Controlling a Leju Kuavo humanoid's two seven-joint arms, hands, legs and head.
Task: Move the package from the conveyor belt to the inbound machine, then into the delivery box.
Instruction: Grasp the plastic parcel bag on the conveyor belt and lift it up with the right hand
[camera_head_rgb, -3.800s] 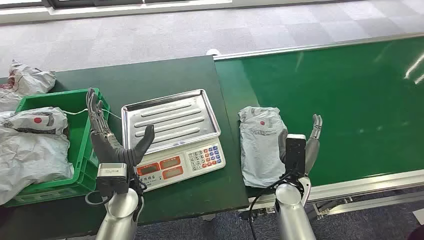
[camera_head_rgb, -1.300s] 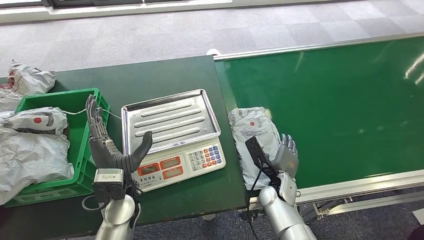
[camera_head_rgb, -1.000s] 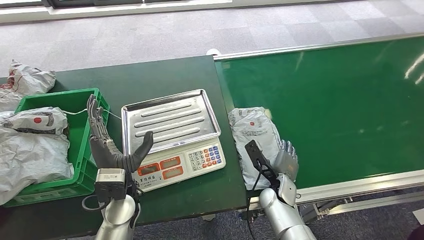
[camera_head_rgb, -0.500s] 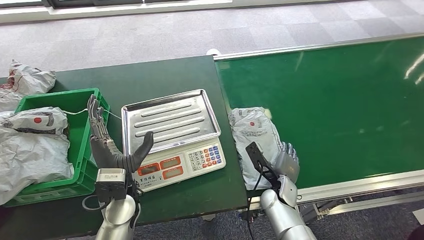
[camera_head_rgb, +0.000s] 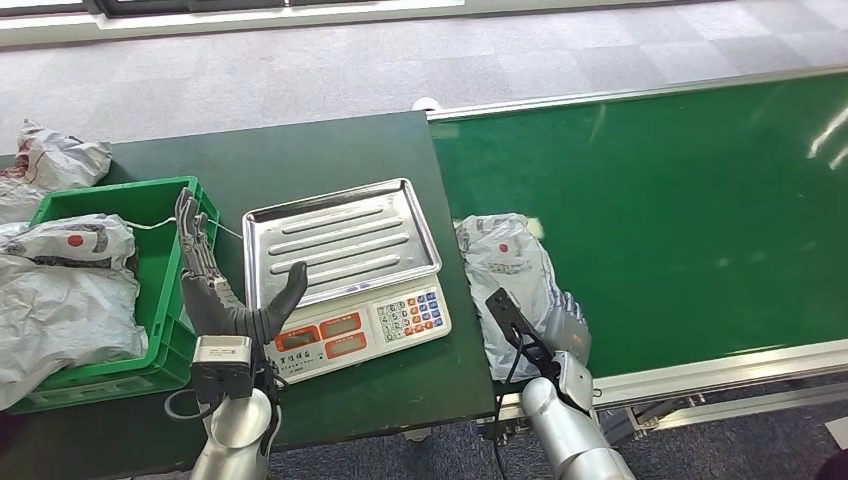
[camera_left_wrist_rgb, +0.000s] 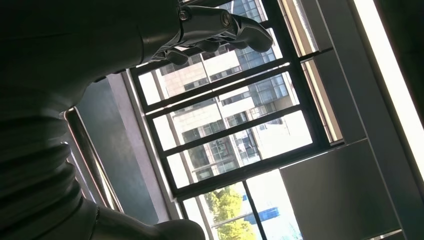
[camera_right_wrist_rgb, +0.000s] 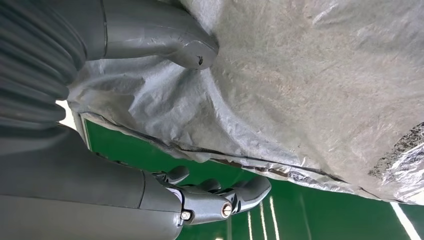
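Observation:
The grey plastic package (camera_head_rgb: 508, 266) lies at the left end of the green conveyor belt (camera_head_rgb: 680, 200), beside the scale. My right hand (camera_head_rgb: 560, 328) is at its near right edge. In the right wrist view the thumb (camera_right_wrist_rgb: 160, 45) presses on the package (camera_right_wrist_rgb: 300, 90) and the fingers (camera_right_wrist_rgb: 220, 197) stretch out clear of its edge. The inbound machine is a scale with a steel tray (camera_head_rgb: 340, 240). The green delivery box (camera_head_rgb: 150, 190) stands left of it. My left hand (camera_head_rgb: 225, 290) is raised between box and scale, fingers spread, holding nothing.
Two grey packages (camera_head_rgb: 70, 290) lie in the green box, and another package (camera_head_rgb: 55, 155) sits behind it. The scale's keypad (camera_head_rgb: 410, 312) faces me. The belt's metal rail (camera_head_rgb: 720, 365) runs along its near side. The left wrist view looks up at windows (camera_left_wrist_rgb: 240, 135).
My right hand dropped from upright beside the package onto its near edge and closed in on it. The package slid a little towards the scale. My left hand barely moved.

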